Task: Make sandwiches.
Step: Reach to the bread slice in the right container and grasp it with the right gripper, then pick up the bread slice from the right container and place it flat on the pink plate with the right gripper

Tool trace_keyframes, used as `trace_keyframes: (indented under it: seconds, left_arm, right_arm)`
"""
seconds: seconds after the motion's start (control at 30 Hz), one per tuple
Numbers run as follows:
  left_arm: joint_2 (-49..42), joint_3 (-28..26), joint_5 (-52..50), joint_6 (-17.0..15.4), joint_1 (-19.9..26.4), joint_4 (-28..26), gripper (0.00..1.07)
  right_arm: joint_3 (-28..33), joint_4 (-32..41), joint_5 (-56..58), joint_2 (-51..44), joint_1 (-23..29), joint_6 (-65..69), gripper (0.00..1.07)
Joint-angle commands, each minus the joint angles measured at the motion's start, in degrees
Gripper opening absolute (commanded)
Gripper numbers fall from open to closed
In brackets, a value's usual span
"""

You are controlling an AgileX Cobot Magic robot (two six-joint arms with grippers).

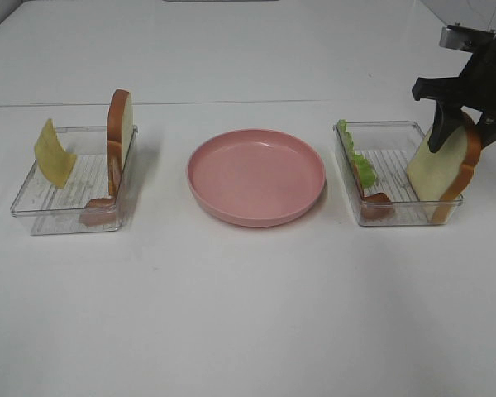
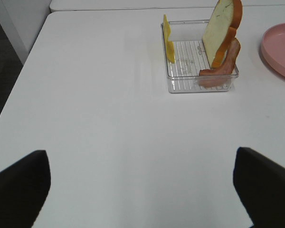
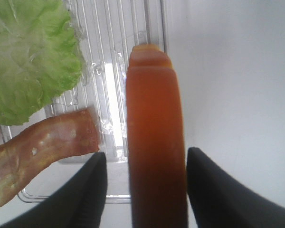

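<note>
The sandwich parts lie unstacked in two clear trays. The left tray (image 1: pixel 41 207) holds a yellow cheese slice (image 1: pixel 54 155), an upright bread slice (image 1: pixel 121 124) and a brown meat strip (image 1: pixel 99 204). The right tray (image 1: pixel 393 141) holds a lettuce leaf (image 1: pixel 360 161), a meat strip (image 1: pixel 376 198) and a leaning bread slice (image 1: pixel 438 169). My right gripper (image 1: pixel 450 124) is half open and straddles this slice's crust (image 3: pixel 154 118), with a gap on the lettuce (image 3: pixel 28 57) side. My left gripper (image 2: pixel 142 190) is open and empty, well short of the left tray (image 2: pixel 180 88).
A pink round plate (image 1: pixel 256 175) stands empty between the two trays on the white table; its rim shows in the left wrist view (image 2: pixel 280 47). The table's left edge (image 2: pixel 19 71) drops off beside the left gripper.
</note>
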Motion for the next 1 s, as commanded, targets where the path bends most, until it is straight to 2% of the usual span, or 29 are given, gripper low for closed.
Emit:
trace_keyframes:
  seconds: [0.03, 0.07, 0.1, 0.13, 0.2, 0.43, 0.8, 0.9, 0.93, 0.97, 1.0]
  left_arm:
    - [-0.8, 0.0, -0.46, -0.34, 0.17, -0.34, 1.02]
    - [-0.8, 0.0, -0.46, -0.34, 0.17, -0.34, 1.02]
    - [-0.8, 0.0, -0.46, -0.34, 0.17, -0.34, 1.02]
    - [-0.8, 0.0, -0.46, -0.34, 0.17, -0.34, 1.02]
    - [-0.8, 0.0, -0.46, -0.34, 0.17, -0.34, 1.02]
    - [-0.8, 0.0, -0.46, -0.34, 0.17, -0.34, 1.02]
    - [-0.8, 0.0, -0.46, -0.34, 0.17, -0.34, 1.02]
    - [-0.8, 0.0, -0.46, -0.34, 0.17, -0.34, 1.02]
    - [-0.8, 0.0, -0.46, -0.34, 0.17, -0.34, 1.02]
    - [-0.8, 0.0, -0.46, -0.34, 0.17, -0.34, 1.02]
    - [-0.8, 0.0, -0.46, -0.34, 0.17, -0.34, 1.02]
  right_arm:
    - [-0.23, 0.17, 0.06, 0.23, -0.17, -0.23, 0.35]
    - [-0.23, 0.17, 0.06, 0.23, -0.17, -0.23, 0.35]
    - [-0.23, 0.06, 0.11, 0.23, -0.17, -0.23, 0.2]
    - [-0.23, 0.06, 0.11, 0.23, -0.17, -0.23, 0.2]
    - [-0.23, 0.0, 0.23, 0.23, -0.17, -0.4, 0.0]
    - [-0.23, 0.34, 2.23, -0.46, -0.17, -0.4, 0.0]
    - [-0.23, 2.52, 3.78, -7.51, -0.17, 0.23, 0.0]
    - [-0.23, 4.18, 4.24, -9.74, -0.17, 0.23, 0.0]
    - [-0.23, 7.22, 4.18, -11.17, -0.17, 0.23, 0.0]
    - [-0.23, 7.22, 4.18, -11.17, -0.17, 0.23, 0.0]
    - [-0.23, 11.63, 3.67, -12.43, -0.17, 0.23, 0.0]
